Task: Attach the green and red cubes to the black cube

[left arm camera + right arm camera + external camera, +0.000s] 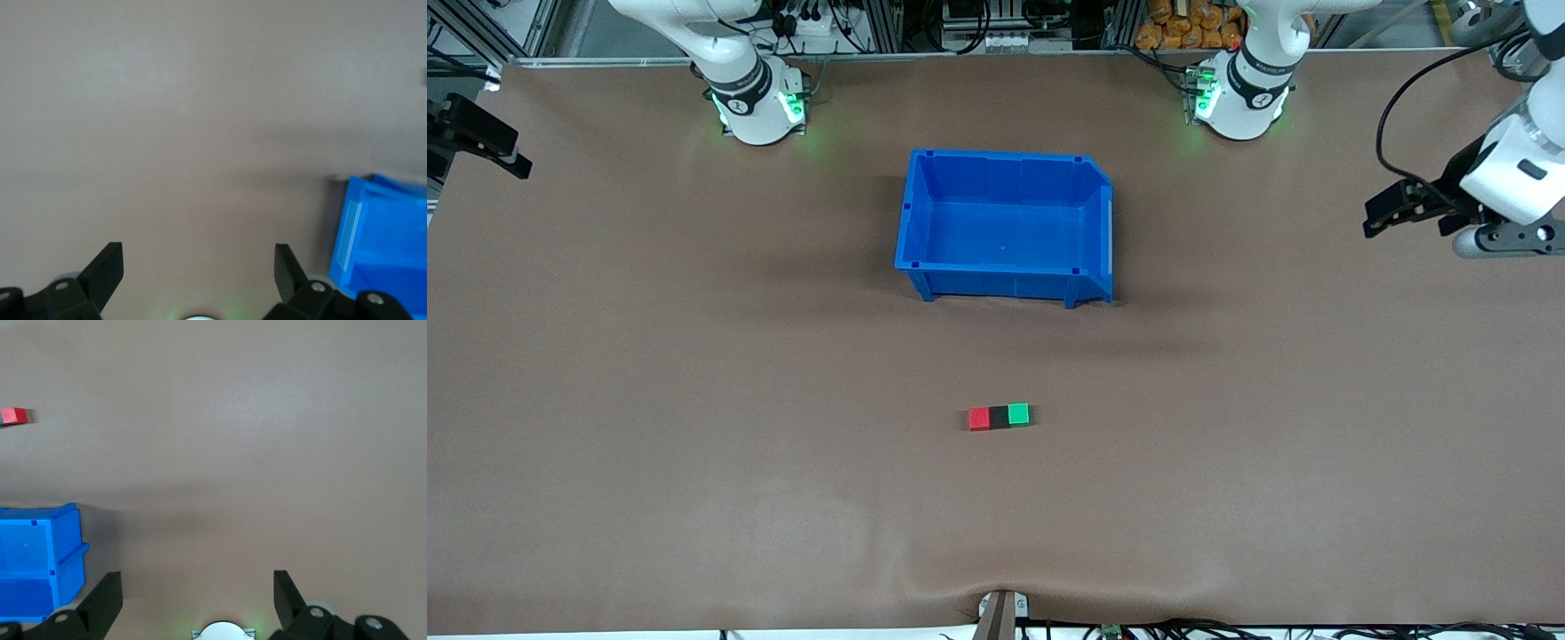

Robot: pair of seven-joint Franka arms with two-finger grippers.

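Observation:
The red cube point(979, 419), the black cube point(998, 417) and the green cube point(1018, 414) lie in one touching row on the brown table, black in the middle, nearer to the front camera than the blue bin. The red cube also shows in the right wrist view point(13, 415). My left gripper point(1380, 213) is open and empty, up over the table's edge at the left arm's end; it shows open over bare table in its wrist view point(198, 263). My right gripper point(511, 160) is open and empty over the right arm's end point(197, 587). Both are well away from the cubes.
An empty blue bin point(996, 156) stands mid-table between the arm bases and the cubes; it also shows in the left wrist view point(387, 233) and in the right wrist view point(40, 553). A bracket point(1000, 613) sits at the table's front edge.

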